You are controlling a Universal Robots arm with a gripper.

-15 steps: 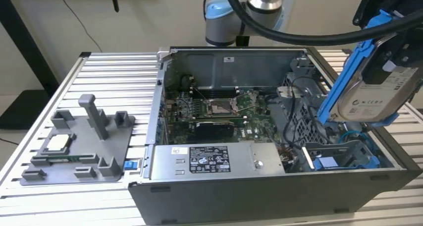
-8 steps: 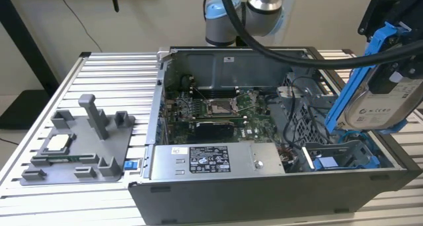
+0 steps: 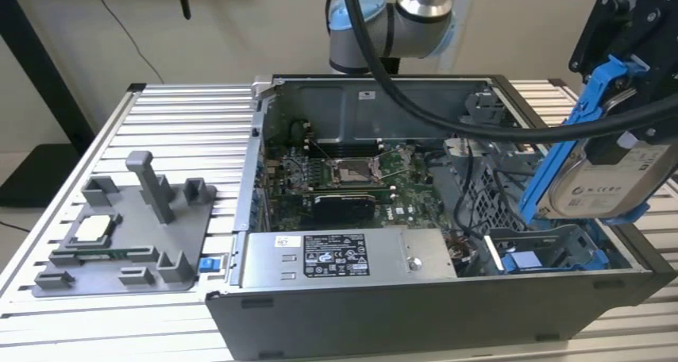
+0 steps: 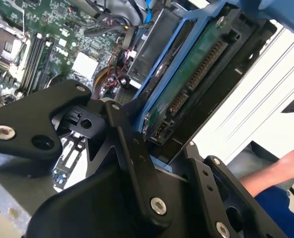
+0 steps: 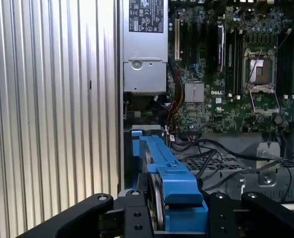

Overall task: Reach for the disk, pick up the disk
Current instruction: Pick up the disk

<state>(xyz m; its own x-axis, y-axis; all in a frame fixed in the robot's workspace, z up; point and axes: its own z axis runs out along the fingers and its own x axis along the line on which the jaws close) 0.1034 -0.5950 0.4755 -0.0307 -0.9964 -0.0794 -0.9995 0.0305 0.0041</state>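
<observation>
The disk point(image 3: 602, 183), silver metal with a white label and blue rails, hangs tilted above the open computer case's drive bay on the exterior view's right. My gripper point(image 3: 625, 92) is shut on its upper end, clear of the case. The second wrist view shows the disk's green circuit-board underside point(image 4: 186, 94) and blue rail clamped between the black fingers point(image 4: 127, 148). In the first wrist view the disk point(image 5: 169, 173) appears edge-on, blue rail uppermost, held in the gripper point(image 5: 179, 210).
The open computer case point(image 3: 424, 314) holds a motherboard point(image 3: 339, 179), a power supply point(image 3: 339, 255), cables and a blue bracket point(image 3: 525, 260). A grey fixture point(image 3: 117, 251) with a small chip point(image 3: 94, 229) sits on the slatted table point(image 3: 180, 124). A person's hand point(image 4: 291, 163) is nearby.
</observation>
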